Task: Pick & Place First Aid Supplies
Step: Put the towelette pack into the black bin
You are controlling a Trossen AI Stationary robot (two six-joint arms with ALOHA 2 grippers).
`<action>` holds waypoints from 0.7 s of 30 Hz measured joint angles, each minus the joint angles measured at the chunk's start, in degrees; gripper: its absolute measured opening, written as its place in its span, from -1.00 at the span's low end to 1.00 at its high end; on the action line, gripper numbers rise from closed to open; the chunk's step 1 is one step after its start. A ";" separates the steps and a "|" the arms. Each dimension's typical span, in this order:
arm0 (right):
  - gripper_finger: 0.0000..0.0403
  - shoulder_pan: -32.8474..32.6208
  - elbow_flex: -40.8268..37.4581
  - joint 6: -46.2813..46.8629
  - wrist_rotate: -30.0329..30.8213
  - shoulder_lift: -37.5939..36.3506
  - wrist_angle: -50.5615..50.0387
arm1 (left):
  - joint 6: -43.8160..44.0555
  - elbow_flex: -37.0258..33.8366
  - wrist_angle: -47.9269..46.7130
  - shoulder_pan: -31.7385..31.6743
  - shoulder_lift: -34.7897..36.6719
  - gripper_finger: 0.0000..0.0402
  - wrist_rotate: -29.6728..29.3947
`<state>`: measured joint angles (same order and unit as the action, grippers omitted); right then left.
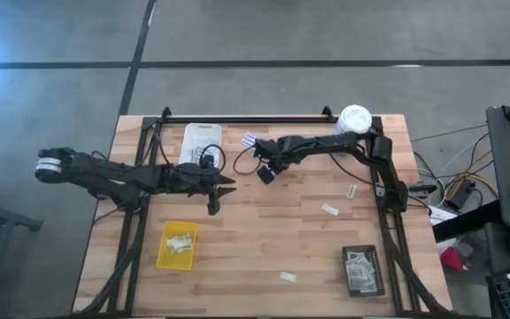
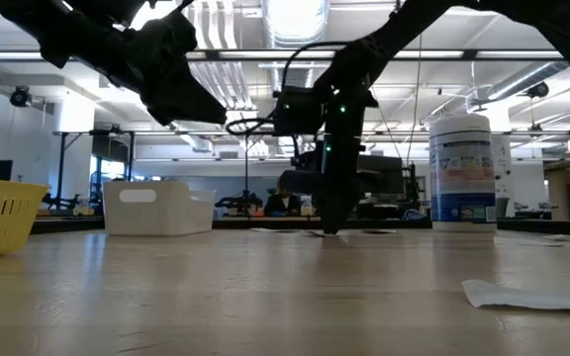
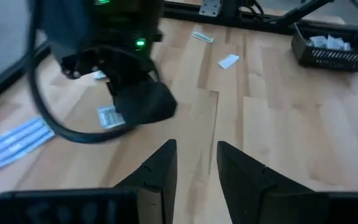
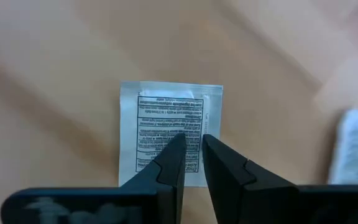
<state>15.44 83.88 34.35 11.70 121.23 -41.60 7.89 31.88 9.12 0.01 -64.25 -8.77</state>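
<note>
the right gripper (image 4: 191, 144) hangs narrowly parted, holding nothing, over a flat white square printed packet (image 4: 169, 132) lying near the white rectangular tray (image 1: 200, 140). it looks light, thin and limp (likely slippery), so pinching 1 edge seems best. the left gripper (image 3: 194, 155) waits nearby, slightly parted.

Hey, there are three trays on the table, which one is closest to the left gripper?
The white tray, at the table's far edge just behind the left gripper. The yellow tray sits farther off, the black tray farthest.

Print on the packet (image 4: 169, 134) is illegible.
</note>
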 joint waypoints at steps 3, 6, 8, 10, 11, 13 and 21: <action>-0.72 -1.91 -0.02 1.92 -0.17 0.00 0.02 | 3.97 -0.08 -0.04 0.00 0.00 -0.46 0.17; -0.72 -3.63 -0.04 2.23 -0.17 0.00 0.07 | 7.69 -0.43 -1.08 0.06 -0.05 -0.46 0.21; -0.72 -4.80 -0.07 3.37 -0.16 0.00 0.15 | 10.06 -0.96 -1.33 0.09 -0.07 -0.46 0.19; -0.72 -6.10 -0.07 4.46 -0.16 0.02 0.16 | 12.93 -1.79 -1.35 0.09 -0.07 -0.46 0.21; -0.72 -6.72 -0.09 4.57 -0.17 0.02 0.17 | 14.57 -2.36 -1.18 0.09 -0.07 -0.46 0.21; -0.72 -7.91 -0.09 4.63 -0.17 0.02 0.18 | 17.92 -3.67 -1.05 0.09 -0.07 -0.46 0.21; -0.72 -11.21 -0.12 6.06 -0.17 0.11 1.23 | 29.54 -9.75 -0.38 0.12 -0.11 -0.46 0.18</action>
<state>4.24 83.75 40.41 11.53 121.34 -40.37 37.43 22.13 8.74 0.13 -64.36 -8.59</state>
